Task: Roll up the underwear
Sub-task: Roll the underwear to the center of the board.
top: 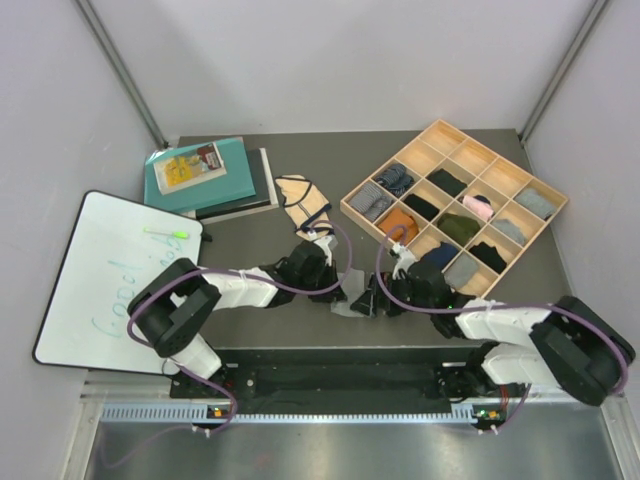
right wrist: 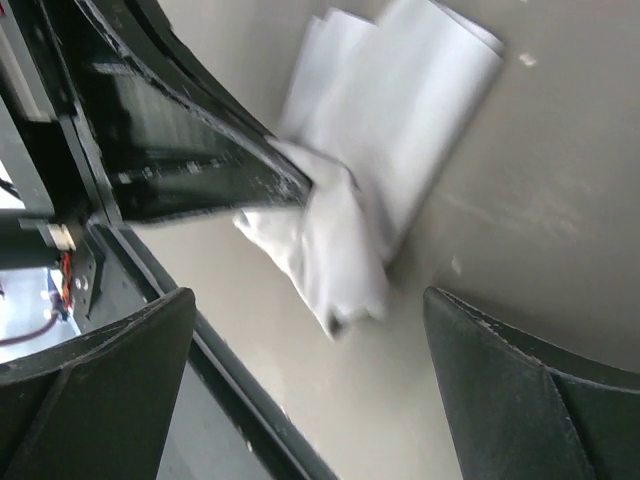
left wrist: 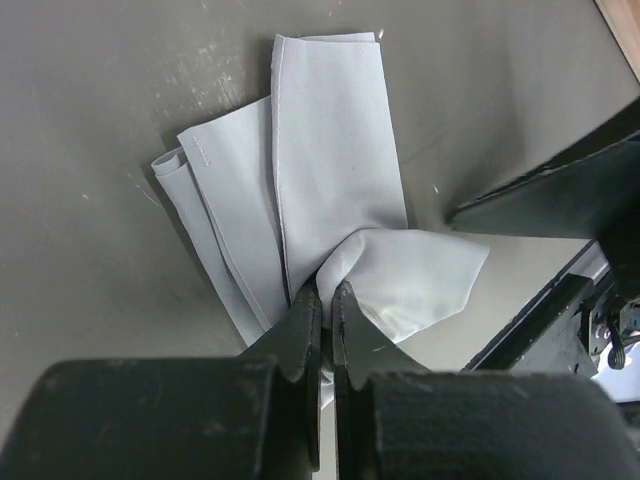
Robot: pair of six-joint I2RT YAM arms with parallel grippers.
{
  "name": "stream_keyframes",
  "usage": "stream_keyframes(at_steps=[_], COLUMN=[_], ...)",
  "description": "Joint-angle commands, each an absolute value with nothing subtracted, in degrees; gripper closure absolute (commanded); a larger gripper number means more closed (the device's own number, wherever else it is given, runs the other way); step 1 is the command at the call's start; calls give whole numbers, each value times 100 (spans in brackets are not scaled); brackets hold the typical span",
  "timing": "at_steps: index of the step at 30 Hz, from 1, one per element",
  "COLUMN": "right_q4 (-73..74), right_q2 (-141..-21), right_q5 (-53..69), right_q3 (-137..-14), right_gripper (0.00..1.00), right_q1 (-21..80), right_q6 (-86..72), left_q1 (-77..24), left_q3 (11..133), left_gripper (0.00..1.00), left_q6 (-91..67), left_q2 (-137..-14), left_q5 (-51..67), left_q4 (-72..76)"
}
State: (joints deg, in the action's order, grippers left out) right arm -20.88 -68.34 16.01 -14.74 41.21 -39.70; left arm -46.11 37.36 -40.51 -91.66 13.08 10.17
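The light-grey underwear (left wrist: 335,150) lies folded in long layers near the table's front edge, fanned out at its far end. My left gripper (left wrist: 327,290) is shut on its bunched near end. From above, a good part of this pair (top: 347,292) shows between the left gripper (top: 335,283) and the right gripper (top: 376,298). My right gripper (right wrist: 308,305) stands wide open just off the cloth's (right wrist: 380,150) loose corner, with nothing between its fingers. The beige underwear with dark edging (top: 303,200) lies farther back, apart from both arms.
A wooden compartment tray (top: 437,125) holding several rolled socks and cloths sits at the back right. Stacked books (top: 205,175) are at the back left. A whiteboard (top: 105,275) with a green marker (top: 166,232) overhangs the left side. The table's front edge (right wrist: 230,390) runs right beside the cloth.
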Motion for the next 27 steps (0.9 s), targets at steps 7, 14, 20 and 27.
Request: stream_keyframes(at_steps=[7,14,20,27], right_q4=[-2005,-1951,-2030,-2171], right_q2=[-7814,-7866,-8261,-8841], right_q5=[880,756,817,809], right_q3=[-1582,-1468,-1582,-1678], right_gripper=[8,11,24,51], right_q1=[4579,4649,4772,5027], right_q6=[-4166,-4254,-4254,-4394], left_q1=[-4632,-4623,-4632,-4632], left_q3=[3534,3182,3146,2989], left_gripper=[100,100,100,100], left_q6=[-4280,-4482,-4535,-4649], left_q2=[-9133,-8605,-8525,-8403], left_q5=[1081,905,835,809], left_q4=[448,712,721,896])
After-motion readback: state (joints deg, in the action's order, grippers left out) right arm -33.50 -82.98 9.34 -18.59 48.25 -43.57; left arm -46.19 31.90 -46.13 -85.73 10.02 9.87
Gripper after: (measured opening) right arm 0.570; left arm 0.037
